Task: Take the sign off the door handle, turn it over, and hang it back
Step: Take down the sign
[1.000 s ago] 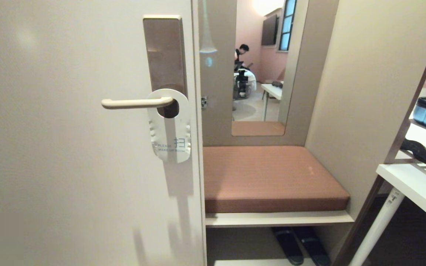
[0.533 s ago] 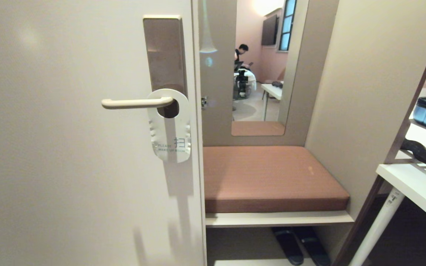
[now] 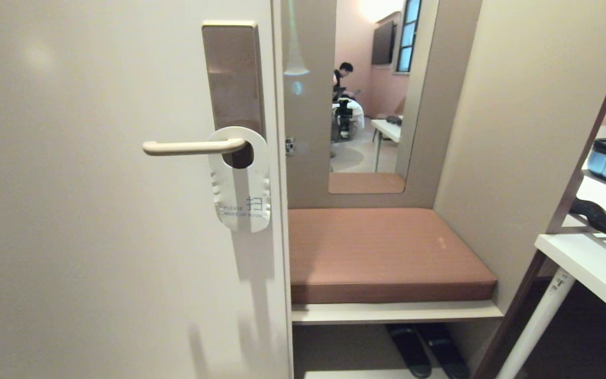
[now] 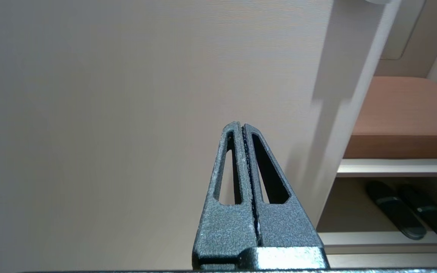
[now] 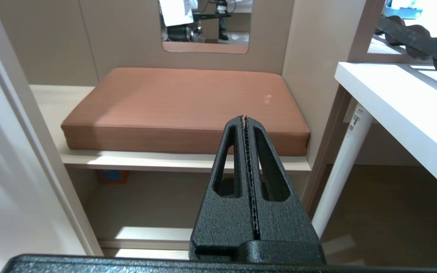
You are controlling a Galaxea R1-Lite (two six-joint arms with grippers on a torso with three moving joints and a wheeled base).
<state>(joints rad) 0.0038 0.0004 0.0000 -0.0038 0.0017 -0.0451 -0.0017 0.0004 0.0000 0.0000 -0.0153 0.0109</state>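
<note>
The sign (image 3: 240, 184) hangs by its oval hole on the door handle (image 3: 190, 147), white side out with "PLEASE MAKE UP ROOM" near its lower end. The handle is a cream lever sticking out left from a tall brown plate (image 3: 233, 73) on the pale door. Neither arm shows in the head view. In the left wrist view my left gripper (image 4: 241, 127) is shut and empty, low in front of the bare door face. My right gripper (image 5: 244, 118) is shut and empty too, pointing at the brown cushion (image 5: 188, 102).
Right of the door edge is a bench with a brown cushion (image 3: 382, 252), a mirror (image 3: 371, 95) above it and dark slippers (image 3: 424, 350) beneath. A person shows in the mirror. A white table (image 3: 592, 268) with a black strap stands at the right.
</note>
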